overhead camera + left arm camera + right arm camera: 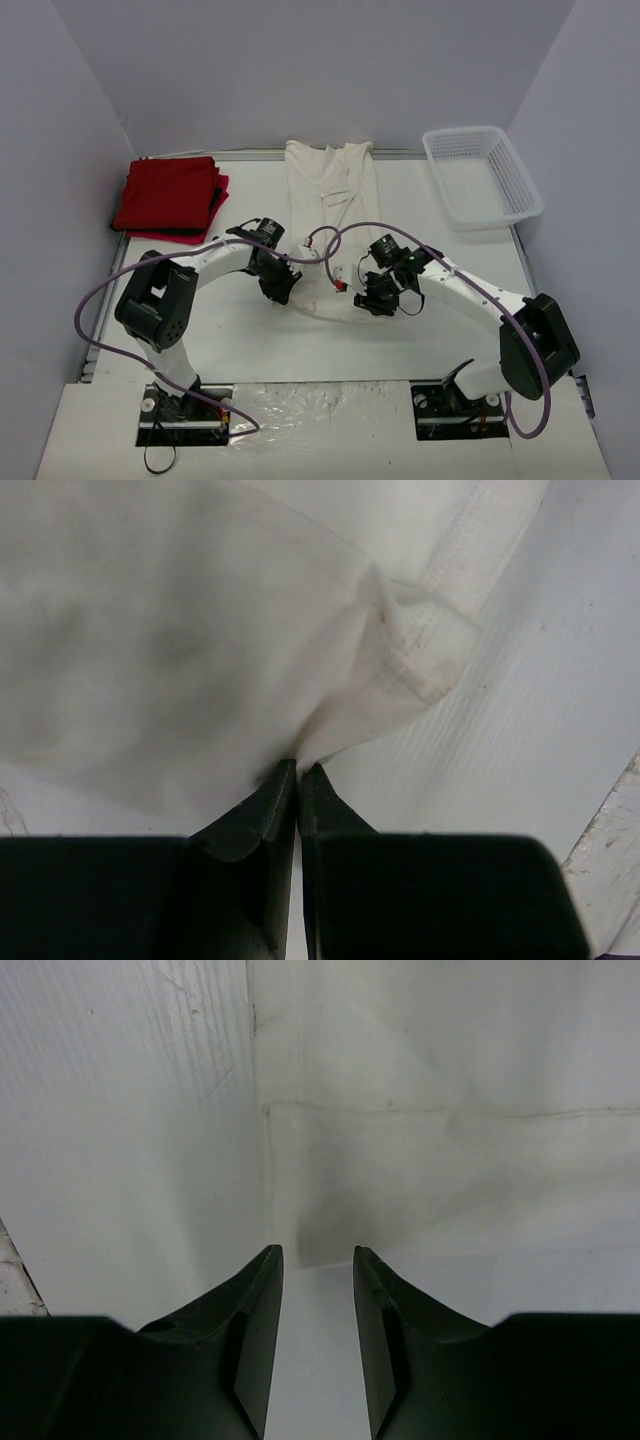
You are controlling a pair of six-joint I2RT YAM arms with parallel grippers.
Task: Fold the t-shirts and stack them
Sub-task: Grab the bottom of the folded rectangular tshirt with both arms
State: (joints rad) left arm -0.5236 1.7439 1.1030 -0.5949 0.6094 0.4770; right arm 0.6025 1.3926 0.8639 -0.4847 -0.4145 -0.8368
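A long cream-white t-shirt lies lengthwise down the middle of the table, and its near end bunches between the two arms. My left gripper is at that near end's left side. In the left wrist view this gripper is shut on a pinched corner of the hem, with the cream cloth fanning out from its tips. My right gripper stands at the right side of the near end. Its jaws are apart with nothing between them, and the shirt's edge lies just beyond its tips. Folded red t-shirts are stacked at the back left.
A white mesh basket stands at the back right corner. Purple cables loop over both arms above the shirt's near end. Walls close in the white table at the left, back and right.
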